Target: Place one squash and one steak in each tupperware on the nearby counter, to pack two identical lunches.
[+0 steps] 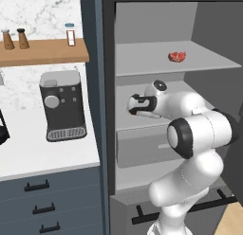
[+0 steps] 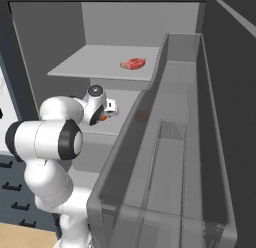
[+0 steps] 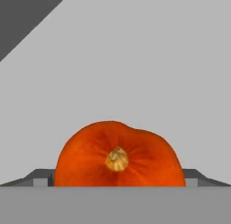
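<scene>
The arm reaches into an open grey cabinet, with the end effector (image 1: 131,106) positioned over the middle shelf (image 1: 124,121). In the hand view, one squash (image 3: 118,156) lies directly ahead of the end effector, between its two fingertips (image 3: 40,179), which appear at either side of the vegetable near the bottom of the view. The jaws are spread to their full width, one on each side of the squash; whether the fingertips touch its skin cannot be determined. The squash is orange-red, with its tan stem scar facing the camera, and it rests on the light grey shelf surface. In the right base view, a small orange patch of the same squash (image 2: 103,118) shows just below the white hand. One steak (image 1: 177,56) lies on the upper shelf (image 1: 199,58) of the cabinet, above and to the right of the end effector as seen in the left base view, well apart from it; in the right base view it appears as a flat pinkish-red piece (image 2: 132,63) toward the middle of that shelf. To the left of the cabinet, the white worktop (image 1: 28,153) carries a dark coffee machine (image 1: 61,105) over blue-grey drawers (image 1: 42,203) with black bar handles. Above it, a wooden wall shelf (image 1: 45,51) holds two shakers (image 1: 14,39) and a small jar (image 1: 70,35).
</scene>
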